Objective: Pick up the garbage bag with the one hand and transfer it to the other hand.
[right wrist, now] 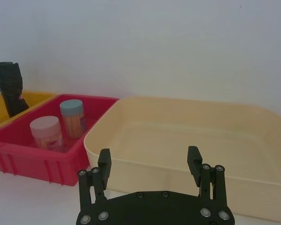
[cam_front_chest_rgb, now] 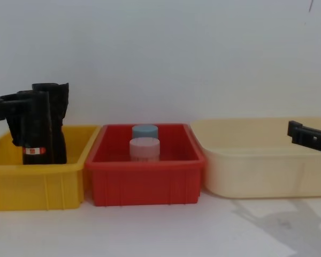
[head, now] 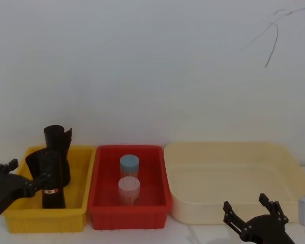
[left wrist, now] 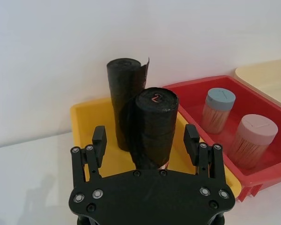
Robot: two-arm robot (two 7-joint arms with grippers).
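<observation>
- Jaws of the left gripper [left wrist: 145, 132] stood apart, one of its fingers [left wrist: 99, 140] on each side of the garbage bag [left wrist: 154, 123] in the left wrist view.
- The garbage bag stood upright between those jaws, just past the gripper's palm. Whether either finger touched the plastic could not be told.
- Its red-and-white label band [cam_front_chest_rgb: 33, 151] showed low on the roll in the chest view, just above the front wall of the yellow bin [head: 20, 217], in which the bag stood.
- A plain black roll [left wrist: 125, 89] stood upright just behind the garbage bag in the same bin, outside the jaws, with a loose flap of plastic at its top.
- The left gripper reached in over the left side of the yellow bin in the head view.
- The right gripper [head: 247, 204] hung low in front of the cream tray [head: 203, 216], its jaws apart and holding nothing, well apart from the garbage bag.
- The red bin [head: 127, 217] sat between the yellow bin and the cream tray. It held a blue-lidded jar [head: 129, 163] at the back and a pink-lidded jar [head: 128, 187] just in front of it.
</observation>
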